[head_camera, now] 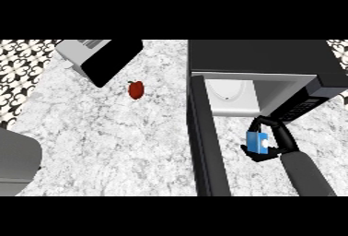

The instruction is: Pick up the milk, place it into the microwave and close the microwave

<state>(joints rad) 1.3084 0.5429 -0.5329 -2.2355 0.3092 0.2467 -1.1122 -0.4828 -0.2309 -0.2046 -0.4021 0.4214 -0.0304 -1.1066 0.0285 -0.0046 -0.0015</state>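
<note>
At centre right of the frame, the right hand point(275, 143) has its fingers and thumb curled round the milk point(257, 142), a small blue carton held above the counter point(115, 138) just outside the microwave point(265, 55) opening. The carton sits below the white cavity floor point(234, 94) in the frame, not yet inside it. The microwave door point(207, 138) stands swung wide open, running as a dark bar down the frame to the left of the hand.

Step judged in hand: transport, carton lifted and at the mouth of the oven; placing and closing not yet done. The next move calls for carrying the carton toward the upper frame into the cavity, clear of the control panel point(302, 107) at the hand's upper right, setting it upright on the floor, letting go, then swinging the door shut.

Left hand: not visible anywhere in the view.

Writing: a pale mark shows on the carton's blue face; no letters or brand readable. Panel buttons illegible.

Other items: a red apple-like fruit point(136, 89) at upper centre left; a dark-faced appliance point(98, 57) at upper left.
</note>
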